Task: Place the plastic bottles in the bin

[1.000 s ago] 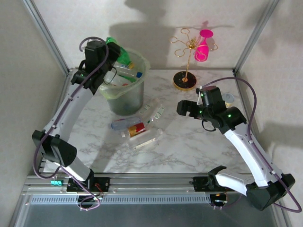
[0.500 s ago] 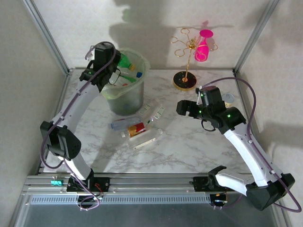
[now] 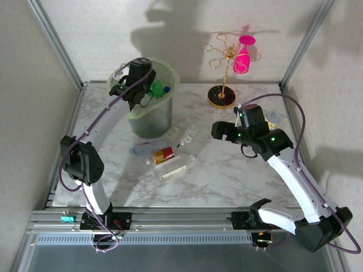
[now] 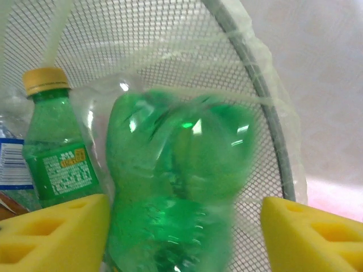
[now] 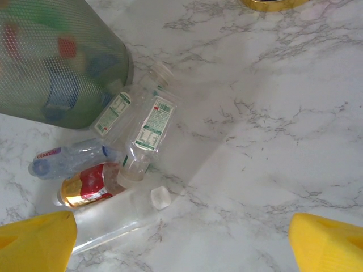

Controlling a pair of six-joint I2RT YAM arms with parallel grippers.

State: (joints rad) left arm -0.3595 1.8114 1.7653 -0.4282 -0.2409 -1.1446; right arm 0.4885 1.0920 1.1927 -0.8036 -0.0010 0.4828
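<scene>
My left gripper [image 3: 138, 93] hangs open over the mouth of the bin [image 3: 152, 122]. In the left wrist view a blurred green bottle [image 4: 176, 187] sits between the yellow fingers [image 4: 57, 232]; it lies close against the left one, with a clear gap to the right one. A second green bottle [image 4: 57, 158] with a yellow cap lies against the bin's mesh wall [image 4: 170, 45]. Several plastic bottles [image 3: 161, 150] lie on the table in front of the bin. My right gripper [image 3: 221, 131] hovers open to their right. From there I see clear ones [image 5: 150, 124], a blue-labelled one [image 5: 62, 156] and a red-labelled one [image 5: 88, 184].
A gold wire stand with a pink goblet [image 3: 244, 56] rises at the back on a round black base [image 3: 221, 96]. A small cup [image 3: 274, 118] sits behind the right arm. Metal frame posts mark the table's back corners. Bare marble lies under the right gripper.
The left arm swung right from the bin's left rim to over its mouth, and its jaws opened off the green bottle. The right arm stayed put.
</scene>
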